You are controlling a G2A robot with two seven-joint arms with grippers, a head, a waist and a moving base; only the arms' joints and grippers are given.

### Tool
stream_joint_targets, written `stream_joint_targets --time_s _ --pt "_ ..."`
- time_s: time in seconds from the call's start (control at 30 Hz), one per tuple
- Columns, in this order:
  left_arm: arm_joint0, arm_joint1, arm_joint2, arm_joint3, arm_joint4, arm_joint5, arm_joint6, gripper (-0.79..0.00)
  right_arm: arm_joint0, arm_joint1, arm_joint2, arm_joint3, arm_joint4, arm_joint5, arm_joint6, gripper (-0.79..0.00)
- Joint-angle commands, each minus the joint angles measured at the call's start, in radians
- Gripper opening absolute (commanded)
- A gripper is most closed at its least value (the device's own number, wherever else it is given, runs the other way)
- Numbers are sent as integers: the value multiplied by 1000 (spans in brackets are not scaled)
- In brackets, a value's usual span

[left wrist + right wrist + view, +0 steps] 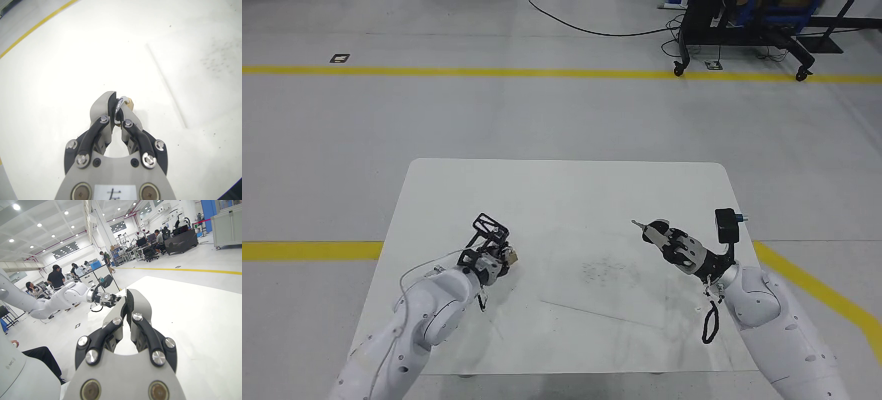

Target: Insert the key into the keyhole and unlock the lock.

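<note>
Brass lock (pixel 130 103), its silver shackle uppermost, is clamped between the pads of the left gripper (pixel 117 102) over the near-left part of the white table (pixel 572 195). The right gripper (pixel 655 234), well apart over the table's right side, is pinched on a thin key (pixel 639 224) that sticks out past its fingertips.

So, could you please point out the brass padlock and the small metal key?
Brass padlock (pixel 130 103): left wrist view, on its brass body.
Small metal key (pixel 639 225): top view, on its protruding blade.
</note>
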Motion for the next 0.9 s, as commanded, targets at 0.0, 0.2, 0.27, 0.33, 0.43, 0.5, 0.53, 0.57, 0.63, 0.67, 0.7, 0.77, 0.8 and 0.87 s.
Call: stream_joint_targets --time_s 0.0,0.2,0.27,0.33,0.43,0.5,0.53,0.57,0.63,0.67,0.7,0.77,0.8,0.87 --pt "7 -2 -29 20 -91 -54 112 -785 0 0 0 0 0 0 0 -785" --pt "-30 -11 -76 147 -361 -274 325 -785 0 0 0 0 0 0 0 -785" --pt "-62 -15 -65 180 -389 -327 342 -785 0 0 0 0 0 0 0 -785" --pt "-62 -15 -65 180 -389 -327 342 -785 0 0 0 0 0 0 0 -785" --pt "-62 -15 -65 180 -389 -327 342 -785 0 0 0 0 0 0 0 -785" --pt "-62 -15 -65 180 -389 -327 342 -785 0 0 0 0 0 0 0 -785" --pt "-62 -15 -65 180 -389 -327 342 -785 0 0 0 0 0 0 0 -785" --pt "-62 -15 -65 180 -389 -327 342 -785 0 0 0 0 0 0 0 -785" --pt "-57 -18 -56 185 -430 -325 345 -785 0 0 0 0 0 0 0 -785" --pt "-67 -24 -42 197 -494 -337 339 -785 0 0 0 0 0 0 0 -785" --pt "-85 -31 -22 218 -593 -357 328 -785 0 0 0 0 0 0 0 -785" --pt "-148 -46 24 294 -834 -310 198 -785 0 0 0 0 0 0 0 -785" --pt "-198 -53 42 315 -913 -264 117 -785 0 0 0 0 0 0 0 -785" --pt "-282 -66 73 344 -1068 -198 -12 -785 0 0 0 0 0 0 0 -785"
